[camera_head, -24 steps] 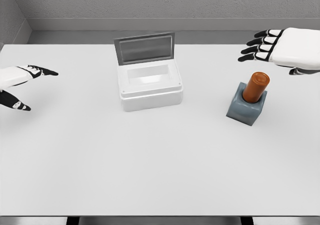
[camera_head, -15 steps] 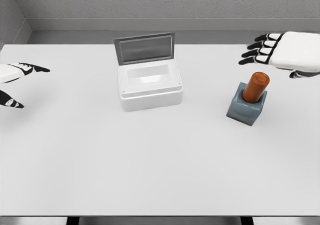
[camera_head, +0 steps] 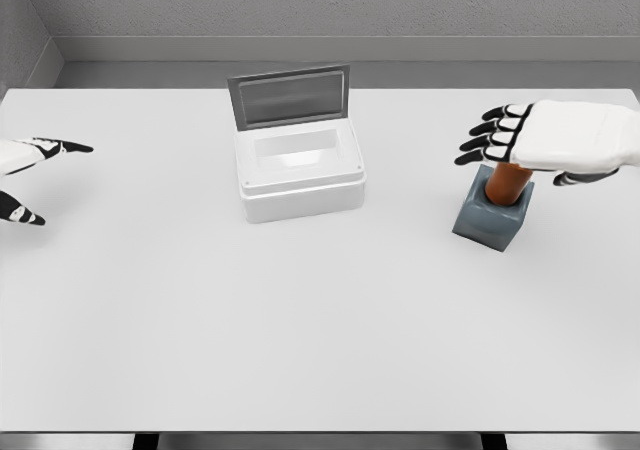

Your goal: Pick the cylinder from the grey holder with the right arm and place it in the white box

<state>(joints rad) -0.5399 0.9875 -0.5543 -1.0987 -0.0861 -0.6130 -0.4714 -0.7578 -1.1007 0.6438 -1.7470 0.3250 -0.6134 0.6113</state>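
Note:
An orange-brown cylinder (camera_head: 507, 182) stands tilted in the grey holder (camera_head: 490, 218) at the right of the table. My right hand (camera_head: 540, 142) hovers directly over the cylinder's top, hiding its upper end, with fingers (camera_head: 488, 142) stretched leftward and open, holding nothing. The white box (camera_head: 298, 168) sits left of centre toward the back, its grey lid (camera_head: 289, 95) raised behind it. My left hand (camera_head: 30, 165) shows at the left edge, fingers spread.
The white table (camera_head: 320, 320) stretches wide in front of the box and holder. A grey wall runs along the back edge.
My right hand has come down and leftward from behind the holder until it covers the cylinder's top. My left hand has drawn back toward the left edge.

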